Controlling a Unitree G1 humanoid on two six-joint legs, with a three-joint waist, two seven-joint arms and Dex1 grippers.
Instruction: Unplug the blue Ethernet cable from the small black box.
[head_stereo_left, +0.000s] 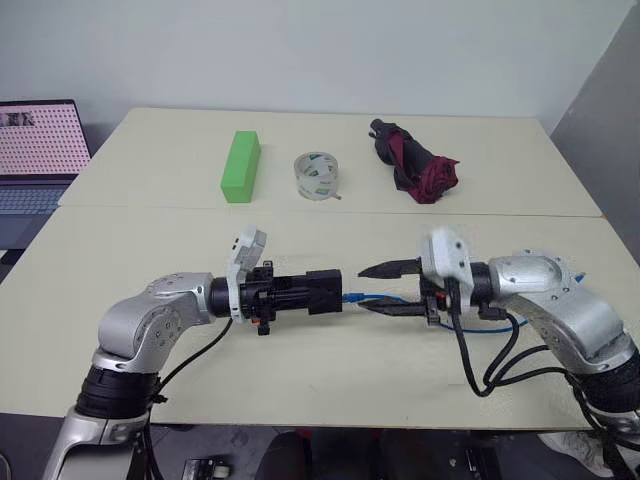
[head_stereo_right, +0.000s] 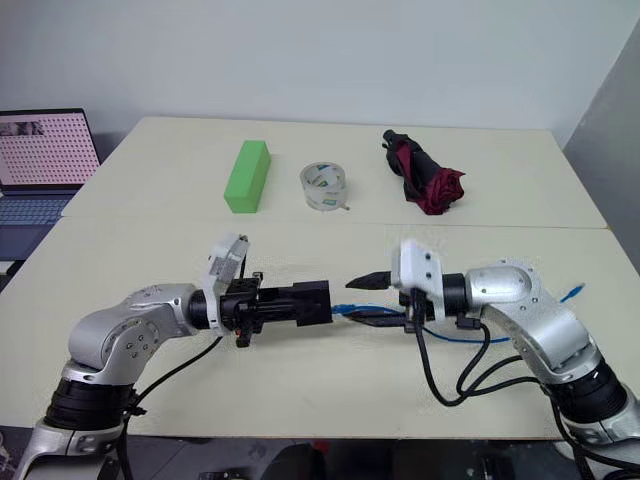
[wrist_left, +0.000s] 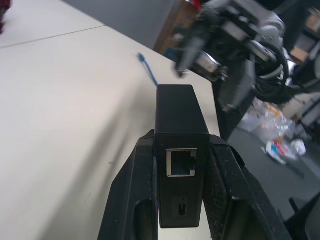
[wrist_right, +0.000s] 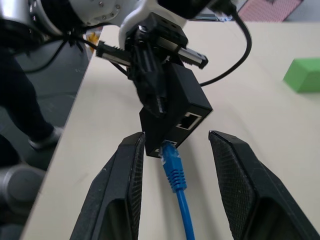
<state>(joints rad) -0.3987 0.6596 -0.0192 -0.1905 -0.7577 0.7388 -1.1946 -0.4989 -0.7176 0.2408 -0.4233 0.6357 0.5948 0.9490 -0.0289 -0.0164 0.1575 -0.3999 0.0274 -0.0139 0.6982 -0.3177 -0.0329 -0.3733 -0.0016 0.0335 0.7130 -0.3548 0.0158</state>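
Lying lengthwise between the arms above the table (head_stereo_left: 150, 380), the small black box (head_stereo_left: 322, 291) sits clamped in the left gripper (head_stereo_left: 300, 292), its port end facing the right gripper (wrist_right: 175, 165), whose fingers are spread around the blue Ethernet cable (wrist_right: 175, 175), the plug at the box.

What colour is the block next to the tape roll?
Bright green block, beside the tape roll; left eye view shows it best.

Hidden and cut-off parts

The blue Ethernet cable (head_stereo_left: 375, 299) is vanishing behind the right gripper (head_stereo_left: 392, 288) at 3 o'clock; the laptop (head_stereo_left: 38, 150), at 10 o'clock, is being cropped by the frame edge; whether the plug is seated is staying unclear
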